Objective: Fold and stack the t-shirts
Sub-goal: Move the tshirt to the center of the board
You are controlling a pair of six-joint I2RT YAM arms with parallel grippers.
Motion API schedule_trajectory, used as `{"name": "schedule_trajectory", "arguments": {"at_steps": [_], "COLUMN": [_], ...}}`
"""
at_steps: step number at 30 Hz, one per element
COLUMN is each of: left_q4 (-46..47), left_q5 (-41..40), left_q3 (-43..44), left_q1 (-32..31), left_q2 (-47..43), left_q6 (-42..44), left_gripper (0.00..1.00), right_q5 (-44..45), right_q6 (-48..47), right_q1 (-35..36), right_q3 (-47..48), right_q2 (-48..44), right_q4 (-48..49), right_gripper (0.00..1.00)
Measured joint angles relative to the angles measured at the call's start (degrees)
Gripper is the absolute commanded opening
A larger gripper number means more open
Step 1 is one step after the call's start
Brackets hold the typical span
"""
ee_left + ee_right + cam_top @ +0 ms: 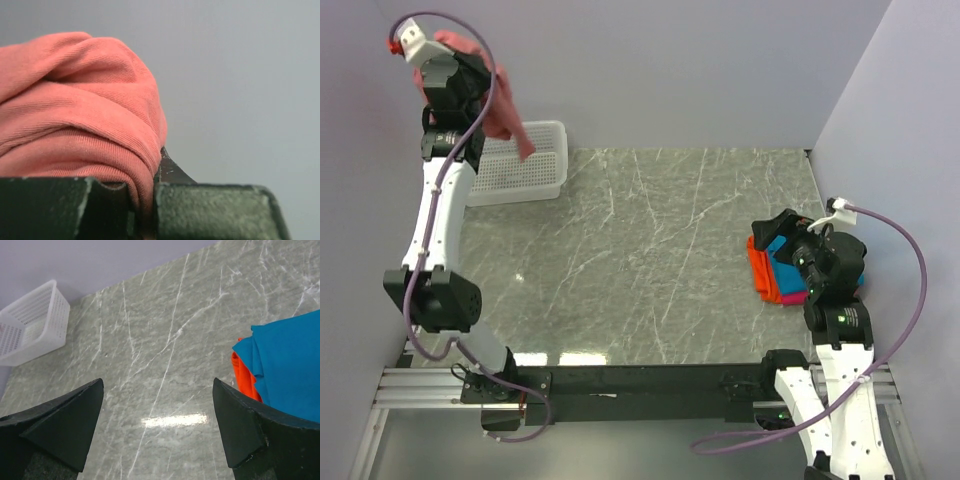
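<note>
the left arm (pixel 440 210) is raised high over the far left corner of the worktop (pixel 640 250). its jaws are closed tight on a bunched fold of the salmon-red shirt (pixel 75 115), and the cloth bulges out above the pinch in the left wrist view. from above, the rest of the shirt (pixel 505 115) hangs from the jaws in a narrow drape, its long axis running down toward the white basket (pixel 545 170) just under it. i cannot tell whether the lower end touches the basket.

the right arm (pixel 835 300) sits by the right edge. its jaws are spread wide with nothing between them, and they point across the worktop toward the basket (pixel 35 325). just beside them lies the folded stack, with the teal shirt (pixel 290 365) on top, the orange shirt (pixel 241 375) showing under it and the pink shirt (pixel 785 297) at the bottom.

the shirt in hand is well apart from the right jaws, on the opposite side. so the left arm likely has to carry it toward the middle before the right jaws can catch the hanging end and spread it out.
</note>
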Motion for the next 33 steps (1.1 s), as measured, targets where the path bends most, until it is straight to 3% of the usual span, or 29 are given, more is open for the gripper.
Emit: {"name": "schedule_trajectory", "arguments": {"at_steps": [7,13,17,23,25,27,28,29,30,33], "left_q4": [0.9,7.6,8.9,6.6,4.3,1.5,0.1,-0.9,-1.7,-4.9], "left_q5": [8.2,13.5,14.7,20.0,21.0,21.6,22.1,23.3,24.6,26.7], "left_q3": [-0.6,-15.0,-22.9,-33.5,-33.8,-33.3,-32.8,-32.4,-32.2,-32.1], "left_q1": [-12.2,-23.6,-31.1,-33.7,-34.3,-35.2,-35.6,-36.0,-36.3,-36.7], "left_q2": [-9.2,-18.6,-19.7,-16.9,-12.9,-8.0,-5.6,-2.8,-0.2,5.1], "left_q6": [1.5,-1.8,-3.1,-8.4,-9.6,-9.9,-10.0,-10.0,-10.4,-11.1], "left_gripper": [0.0,0.0,0.02,0.01,0.11,0.31,0.68,0.89,0.99,0.99], "right_q5": [-0.2,-0.3,0.2,0.0,-1.2,-2.5,-3.1,-3.6,-4.1,-5.4], "right_q6": [0.3,1.8,2.3,2.3,2.5,2.9,3.1,3.3,3.5,3.7], "right_q1": [0.0,0.0,0.0,0.0,0.0,0.0,0.0,0.0,0.1,1.4], "right_q3": [-2.1,-3.2,-3.2,-5.2,-7.0,-8.0,-8.3,-8.4,-8.5,-8.7], "right_q2": [-0.8,-0.9,-0.7,-0.5,-0.3,0.5,1.4,2.1,2.8,5.7], "right_q4": [1.6,3.0,3.0,3.6,4.9,5.6,5.9,6.2,6.5,7.2], "right_gripper": [0.98,0.99,0.99,1.0,1.0,1.0,0.99,1.0,1.0,0.99]}}
